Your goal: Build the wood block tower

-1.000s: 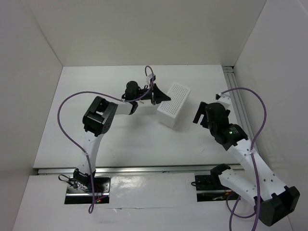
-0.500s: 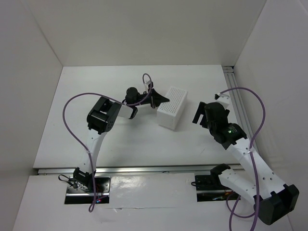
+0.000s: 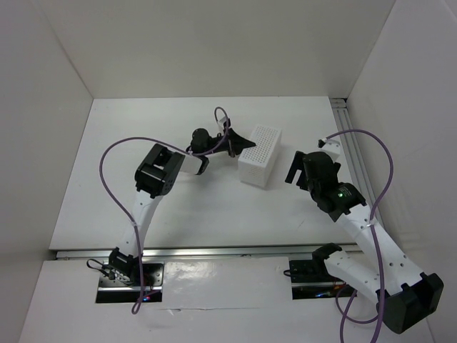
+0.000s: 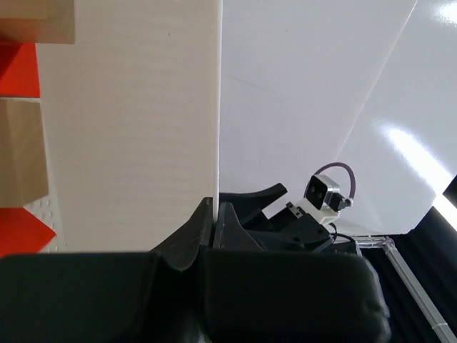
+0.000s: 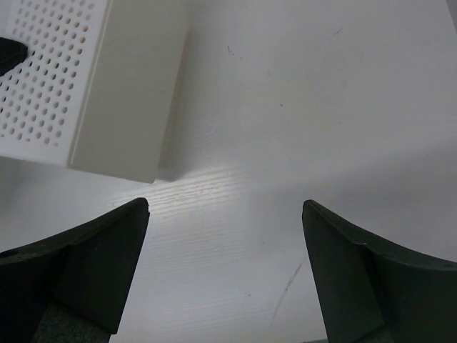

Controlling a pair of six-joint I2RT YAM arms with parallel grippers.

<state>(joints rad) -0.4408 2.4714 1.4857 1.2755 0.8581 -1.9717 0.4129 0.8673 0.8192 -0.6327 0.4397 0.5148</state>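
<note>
My left gripper (image 3: 239, 143) is shut on the thin wall of the white box (image 3: 261, 153). In the left wrist view that wall's edge (image 4: 214, 107) runs down between the closed fingers (image 4: 187, 236). Inside the box, tan wood blocks (image 4: 21, 161) and red blocks (image 4: 18, 68) show at the left edge. From above, the box shows its perforated face and hides the blocks. My right gripper (image 3: 295, 168) hangs open to the right of the box, with nothing between its fingers (image 5: 107, 243); only bare table lies below them.
The perforated face and a plain side of the white box (image 5: 86, 78) fill the upper left of the right wrist view. White walls enclose the table on three sides. A metal rail (image 3: 353, 143) runs along the right edge. Purple cables loop off both arms.
The left arm's elbow has swung right while the wrist turned, and the held box shifted a little toward me and back. The right arm has stayed in place, open.
</note>
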